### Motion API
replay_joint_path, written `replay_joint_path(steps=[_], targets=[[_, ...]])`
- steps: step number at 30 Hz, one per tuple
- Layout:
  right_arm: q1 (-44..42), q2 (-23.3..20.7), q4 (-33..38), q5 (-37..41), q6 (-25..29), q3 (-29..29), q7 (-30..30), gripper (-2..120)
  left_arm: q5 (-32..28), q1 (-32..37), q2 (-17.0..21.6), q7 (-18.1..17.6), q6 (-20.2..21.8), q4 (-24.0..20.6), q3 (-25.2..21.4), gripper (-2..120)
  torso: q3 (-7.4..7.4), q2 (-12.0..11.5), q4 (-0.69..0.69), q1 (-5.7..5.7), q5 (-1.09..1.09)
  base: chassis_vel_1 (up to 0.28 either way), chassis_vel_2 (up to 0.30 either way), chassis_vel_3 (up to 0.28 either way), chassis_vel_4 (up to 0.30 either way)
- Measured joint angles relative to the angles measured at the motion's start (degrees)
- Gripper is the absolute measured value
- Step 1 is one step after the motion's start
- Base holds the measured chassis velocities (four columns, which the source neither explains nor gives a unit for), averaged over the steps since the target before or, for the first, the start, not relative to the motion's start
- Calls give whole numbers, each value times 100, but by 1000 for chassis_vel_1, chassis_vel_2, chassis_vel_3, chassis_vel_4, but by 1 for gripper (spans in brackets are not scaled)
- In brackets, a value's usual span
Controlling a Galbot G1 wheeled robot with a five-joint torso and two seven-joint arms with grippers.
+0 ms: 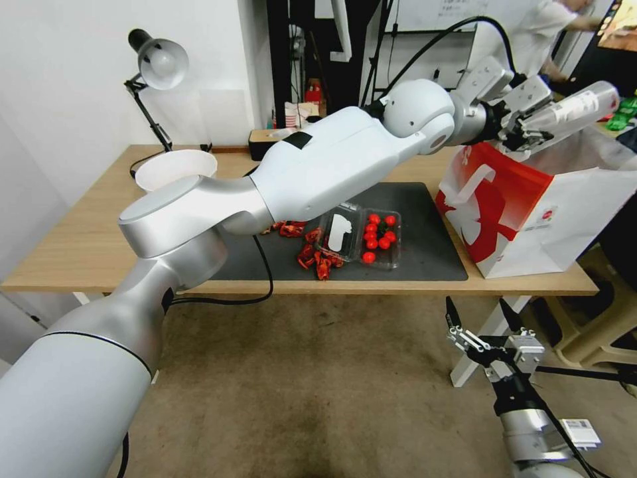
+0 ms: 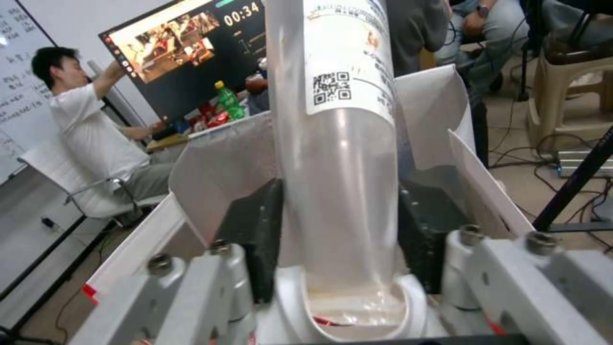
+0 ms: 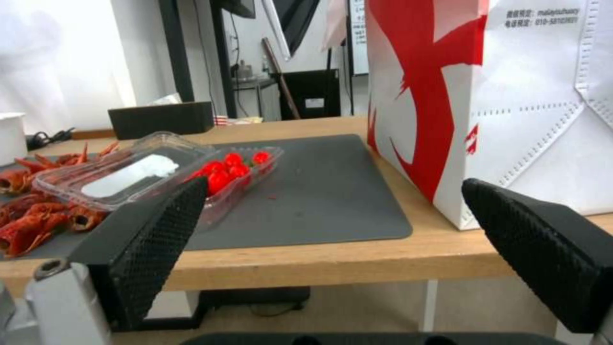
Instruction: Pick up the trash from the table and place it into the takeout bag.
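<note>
Light-wood surface (image 1: 86, 245) with dark grey mat (image 1: 424, 226); red-and-white takeout bag (image 1: 524, 212) stands open at its right end, touching the mat's edge. Left gripper (image 1: 527, 126) reaches across, above the bag's mouth, jaws clamped on a clear plastic cup (image 1: 574, 109) with a white label, held tilted, its far end past the bag's rim. Left wrist view has the cup (image 2: 338, 143) pinned between the black pads (image 2: 255, 230), bag lining right behind. Right gripper (image 1: 481, 332) hangs low before the surface's front edge, jaws apart, empty.

Step in hand: the drop-off, by my reading. Next move calls for the cup squarely over the opening, then release. Clear clamshell box of cherry tomatoes (image 1: 361, 239) and red crayfish shells (image 1: 315, 255) lie on the mat; white bowl (image 1: 176, 169) at the left.
</note>
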Motion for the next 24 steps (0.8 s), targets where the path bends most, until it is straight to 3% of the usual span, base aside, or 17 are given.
replay_joint_path(steps=[5,9,12,18,24], targets=[[-7,35,0,-9,0,-16,-17,100,1,-59,2,-21,19,-25,4,64,0,0,0,0,0,0,0,0,0],[4,35,0,-10,0,-20,-18,100,-5,-77,2,-29,24,-26,4,72,0,0,0,0,0,0,0,0,0],[37,28,0,-15,0,-42,-18,100,-72,-134,3,-95,31,-22,-27,90,0,0,0,0,0,0,0,0,0],[83,5,5,-17,0,-53,-19,100,-126,-127,4,-179,28,-30,-61,100,0,0,1,0,0,0,0,0,0],[60,8,5,-12,0,-51,-19,100,-108,39,65,-270,120,-52,-263,100,0,0,-1,0,0,0,0,0,0]])
